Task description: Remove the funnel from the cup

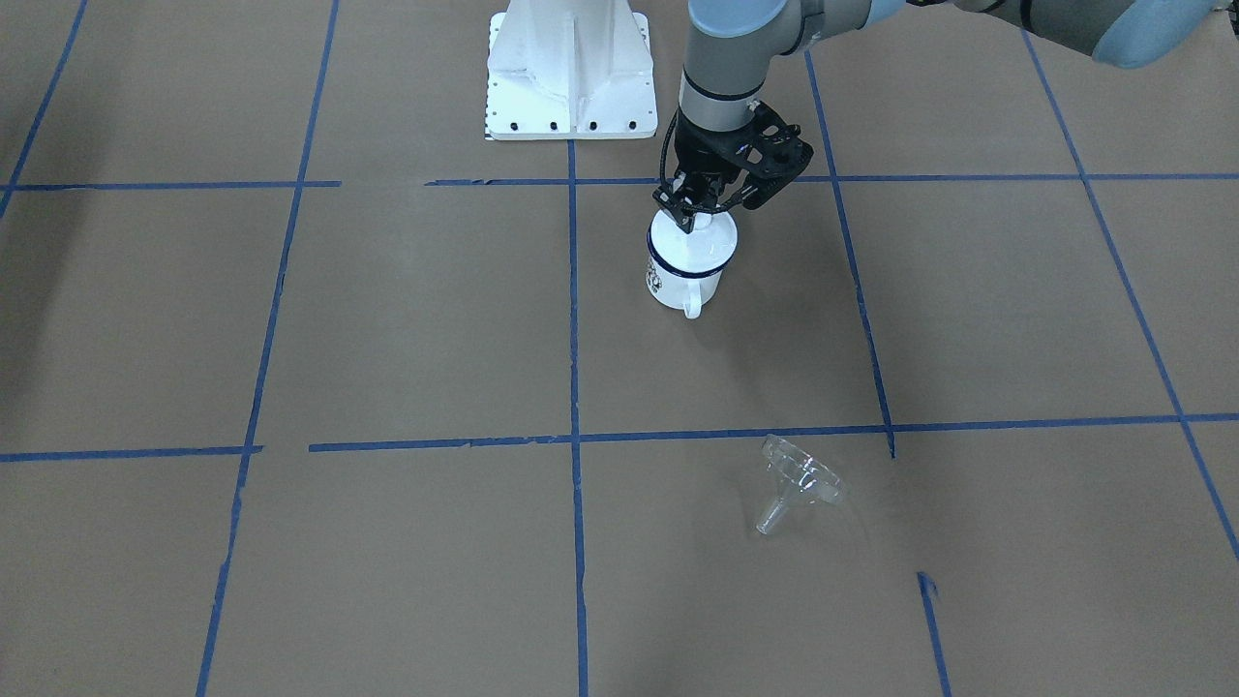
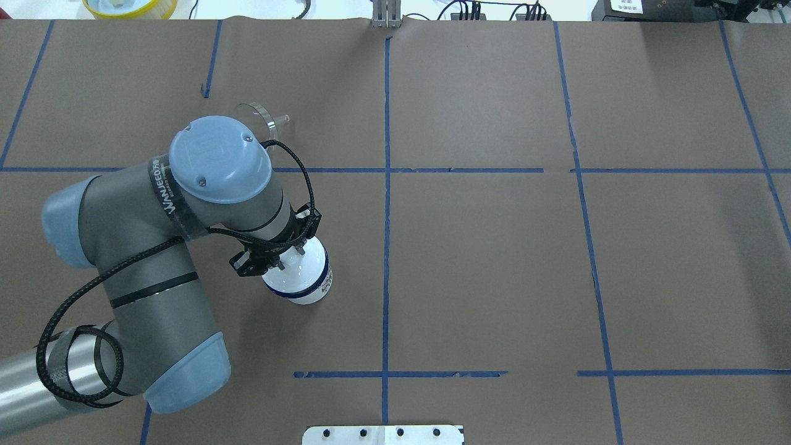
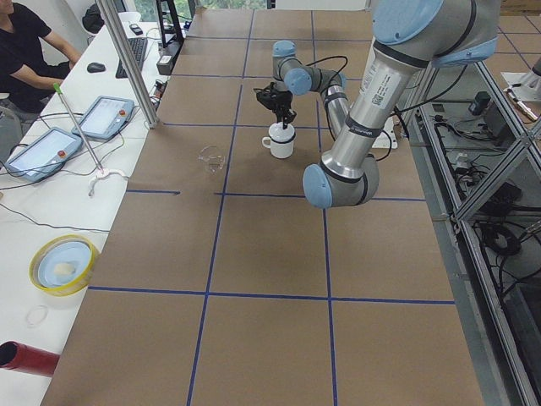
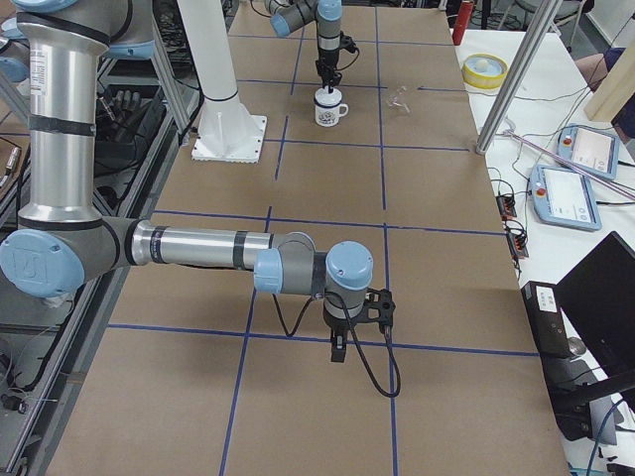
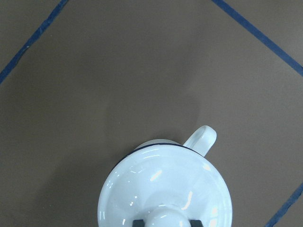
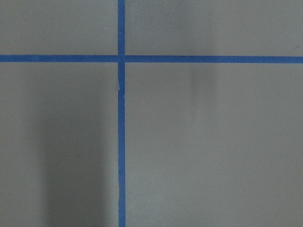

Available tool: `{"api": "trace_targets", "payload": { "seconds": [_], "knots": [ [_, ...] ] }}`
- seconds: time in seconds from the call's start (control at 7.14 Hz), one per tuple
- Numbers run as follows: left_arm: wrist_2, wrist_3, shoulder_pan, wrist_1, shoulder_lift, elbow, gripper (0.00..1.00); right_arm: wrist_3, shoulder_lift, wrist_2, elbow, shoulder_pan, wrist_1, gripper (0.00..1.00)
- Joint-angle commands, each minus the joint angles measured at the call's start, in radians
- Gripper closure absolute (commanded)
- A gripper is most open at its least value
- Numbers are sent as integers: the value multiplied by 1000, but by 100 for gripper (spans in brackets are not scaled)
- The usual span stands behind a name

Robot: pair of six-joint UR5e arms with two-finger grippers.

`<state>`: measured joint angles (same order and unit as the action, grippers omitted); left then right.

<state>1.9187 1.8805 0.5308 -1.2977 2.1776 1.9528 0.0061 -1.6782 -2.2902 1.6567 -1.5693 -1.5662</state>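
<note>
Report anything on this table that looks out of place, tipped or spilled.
The funnel lies tipped on its side on the table, well apart from the cup. The cup instead wears a white knobbed lid, with the left gripper closed on its knob. Nothing looks spilled or damaged.

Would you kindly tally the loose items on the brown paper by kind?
cup: 1
lid, sitting on the cup: 1
funnel, lying on its side apart from the cup: 1
Total: 3
</note>
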Motion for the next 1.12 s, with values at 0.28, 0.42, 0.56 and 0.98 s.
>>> {"api": "trace_targets", "payload": {
  "seconds": [0.28, 0.42, 0.56, 0.98],
  "knots": [
    [-3, -6, 0, -9, -1, -6, 0, 0, 0, 0, 0, 0, 0, 0],
    [-4, -8, 0, -8, -1, -3, 0, 0, 0, 0, 0, 0, 0, 0],
    [-7, -12, 0, -9, -4, 6, 0, 0, 0, 0, 0, 0, 0, 0],
    [25, -438, 171, -56, -105, 53, 0, 0, 0, 0, -1, 0, 0, 0]
  ]
}}
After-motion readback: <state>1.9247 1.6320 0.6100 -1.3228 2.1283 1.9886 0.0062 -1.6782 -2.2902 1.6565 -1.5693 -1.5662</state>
